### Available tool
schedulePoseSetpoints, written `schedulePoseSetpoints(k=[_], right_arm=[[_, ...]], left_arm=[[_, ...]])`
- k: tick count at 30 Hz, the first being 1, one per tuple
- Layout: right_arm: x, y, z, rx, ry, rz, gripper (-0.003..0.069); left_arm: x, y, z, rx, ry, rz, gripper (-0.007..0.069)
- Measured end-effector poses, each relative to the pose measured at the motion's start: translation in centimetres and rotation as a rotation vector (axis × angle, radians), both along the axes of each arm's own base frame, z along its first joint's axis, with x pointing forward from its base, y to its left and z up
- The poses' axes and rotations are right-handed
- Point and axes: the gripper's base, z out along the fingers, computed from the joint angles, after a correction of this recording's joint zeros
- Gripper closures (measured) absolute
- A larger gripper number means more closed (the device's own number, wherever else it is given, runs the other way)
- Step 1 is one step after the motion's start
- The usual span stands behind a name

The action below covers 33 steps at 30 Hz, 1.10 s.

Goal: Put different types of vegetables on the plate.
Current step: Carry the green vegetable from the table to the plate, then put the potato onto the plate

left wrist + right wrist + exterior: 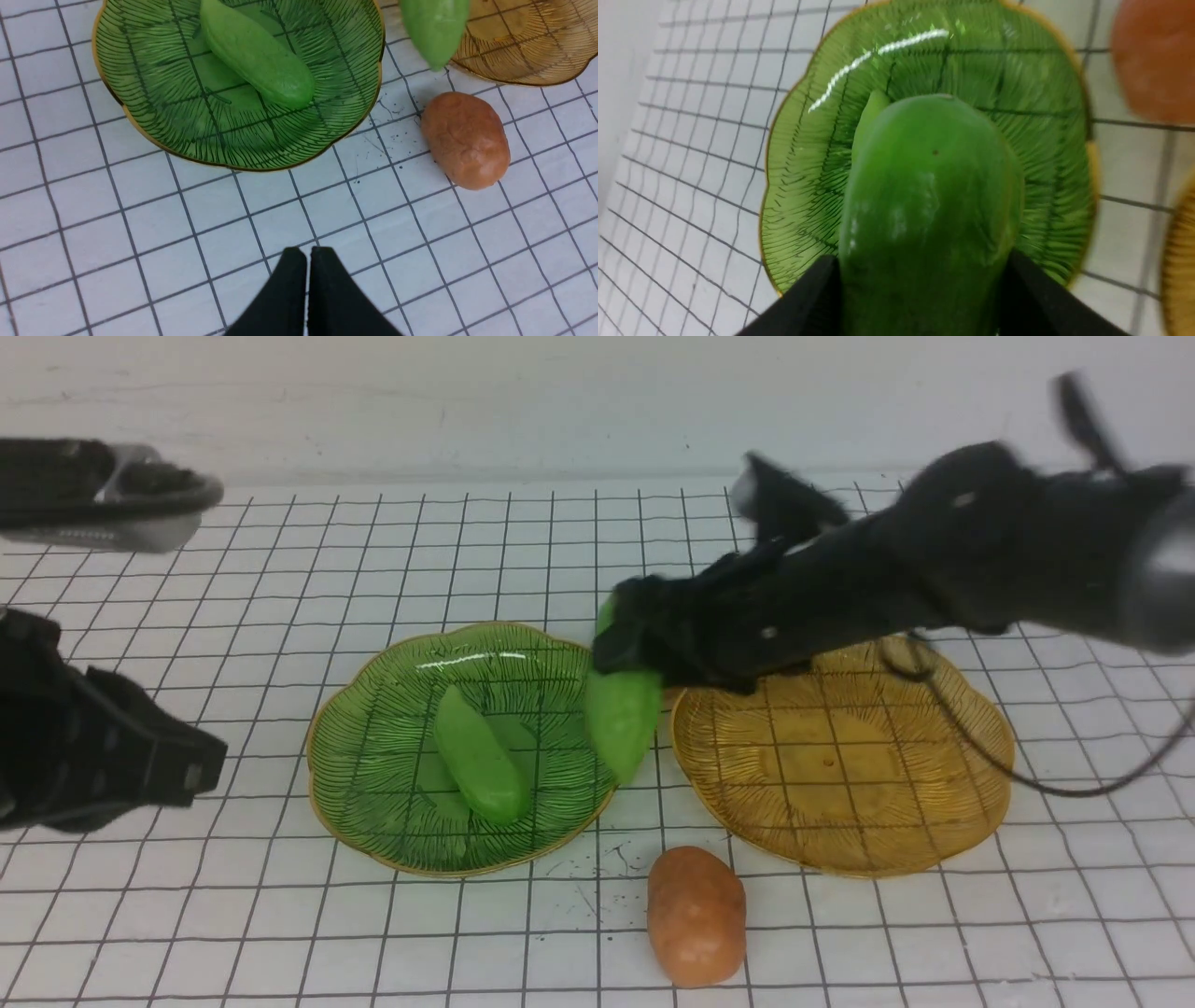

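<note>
A green ribbed plate (pixel 373 756) holds one light-green cucumber-like vegetable (pixel 478 756) lying near its middle. My right gripper (pixel 624 649) is shut on a second green vegetable (pixel 621 714), which hangs point down over that plate's right rim; the right wrist view shows it (pixel 924 205) wedged between both black fingers above the green plate (pixel 1045 140). An orange-brown potato-like vegetable (pixel 696 915) lies on the grid in front, between the two plates. The amber plate (pixel 845 756) on the right is bare. My left gripper (pixel 308 261) is shut and empty, high over the table at the left.
The table is a white sheet with a black grid. A cable (pixel 980 737) from the right arm loops over the amber plate's far right side. A dark part of my left arm shows at the far left.
</note>
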Motion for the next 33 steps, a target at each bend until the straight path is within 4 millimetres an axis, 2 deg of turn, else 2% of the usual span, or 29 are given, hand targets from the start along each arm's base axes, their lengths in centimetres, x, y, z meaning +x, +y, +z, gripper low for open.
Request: schedulePoseSetpoints(k=[2,5,6,10,14,17,21,22,25,28,29,33], right_arm=[[0.8,1.4,-1.0,0.000,0.009,0.024,0.0254],[1.7,2.4,-2.0,0.000,0.030,0.048,0.0221],[2.0,2.7,-2.2,0.002,0.042,0.058,0.0189],[2.7,2.7,-2.2,-0.016,0.079,0.083,0.0112],[2.9,2.0,-0.9,-0.043,0.116,0.141,0.0086],[2.8,0.6,0.5,-0.083,0.202,0.221,0.0084],[3.2,-2.4,4.6,-0.195,0.213,0.136,0.0098],[3.0,-2.4,5.0,-0.195,0.215,0.120,0.0099],[0.9,-2.8,8.1,-0.289,0.150,0.075,0.0101],[-3.0,-1.8,9.6,-0.365,0.119,0.096,0.0102],[-4.5,-1.2,9.1,-0.407,0.125,0.124,0.0102],[-7.3,0.6,6.4,-0.520,0.172,0.185,0.0102]], left_arm=[[-0.5,0.0,-0.1,0.002,0.001,-0.002,0.0632],[-0.9,0.1,0.1,0.003,-0.007,-0.004,0.0632],[-1.1,0.1,0.2,0.005,-0.015,-0.004,0.0632],[-1.6,0.3,0.5,0.013,-0.035,-0.003,0.0632],[-1.9,0.3,0.6,0.014,-0.045,-0.003,0.0632],[-1.9,0.3,0.6,0.020,-0.040,-0.004,0.0632],[-2.1,0.4,0.5,0.032,-0.022,-0.009,0.0632],[-2.1,0.4,0.5,0.033,-0.022,-0.009,0.0632],[-2.1,0.4,0.4,0.036,-0.017,-0.010,0.0632],[-2.2,0.5,0.3,0.044,-0.003,-0.014,0.0632],[-2.2,0.5,0.3,0.048,-0.003,-0.013,0.0632],[-2.2,0.5,0.3,0.050,-0.003,-0.013,0.0632]])
